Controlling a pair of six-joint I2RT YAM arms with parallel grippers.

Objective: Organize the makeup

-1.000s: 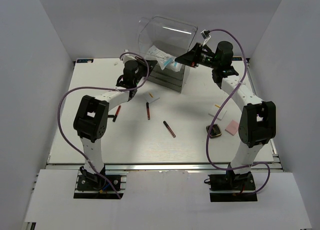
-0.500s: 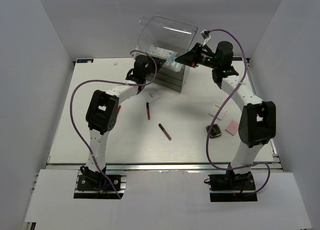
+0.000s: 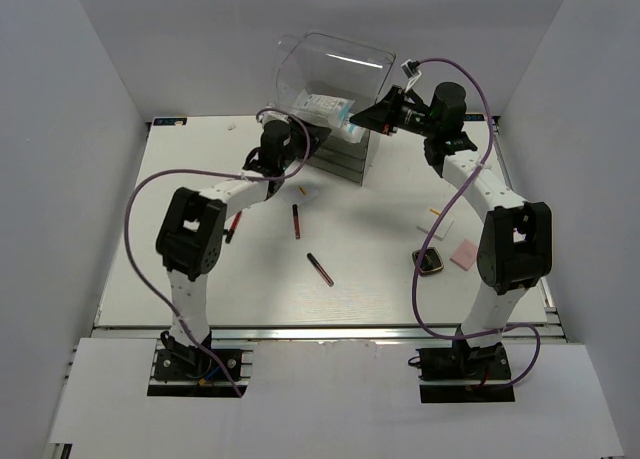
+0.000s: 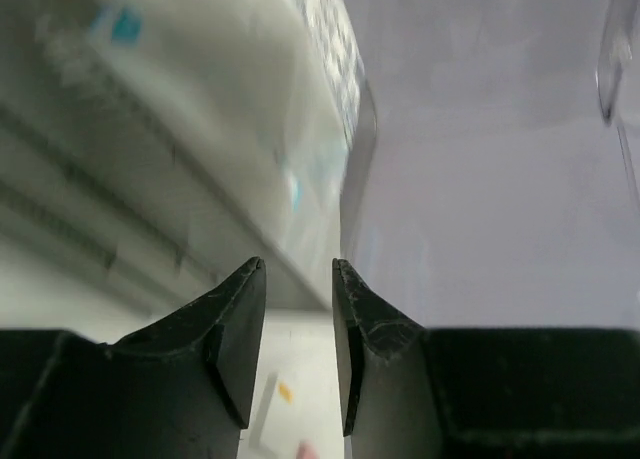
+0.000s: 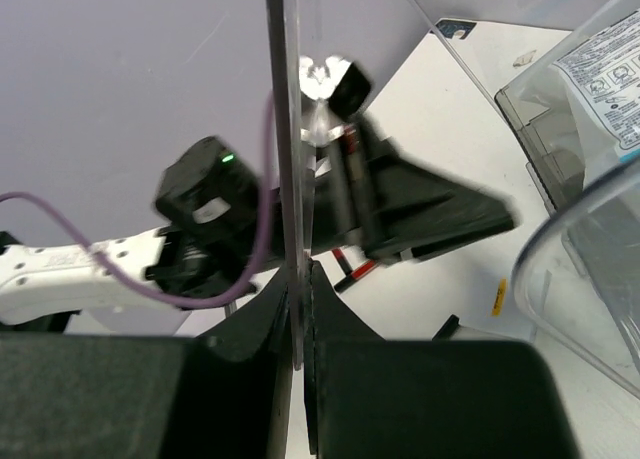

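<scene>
The clear packet with white contents (image 3: 326,108) lies in the top of the clear drawer box (image 3: 341,159); it also shows in the right wrist view (image 5: 608,67). My right gripper (image 3: 384,115) is shut on the edge of the box's raised clear lid (image 3: 333,65), pinched between its jaws in the right wrist view (image 5: 298,279). My left gripper (image 3: 312,134) is open and empty (image 4: 298,271), just in front of the packet (image 4: 250,149). Two dark-red sticks (image 3: 296,221) (image 3: 320,269) and a white square (image 3: 308,193) lie mid-table. A white square (image 3: 440,220), the pink square (image 3: 463,254) and the black compact (image 3: 429,262) lie at right.
A red-and-black stick (image 3: 234,226) lies beside the left arm; it also shows in the right wrist view (image 5: 354,267). White walls close in the table on three sides. Purple cables loop over both arms.
My left gripper has moved slightly right beside the drawer box and the packet. The nearer dark-red stick has shifted down and left. The right gripper still holds the lid.
</scene>
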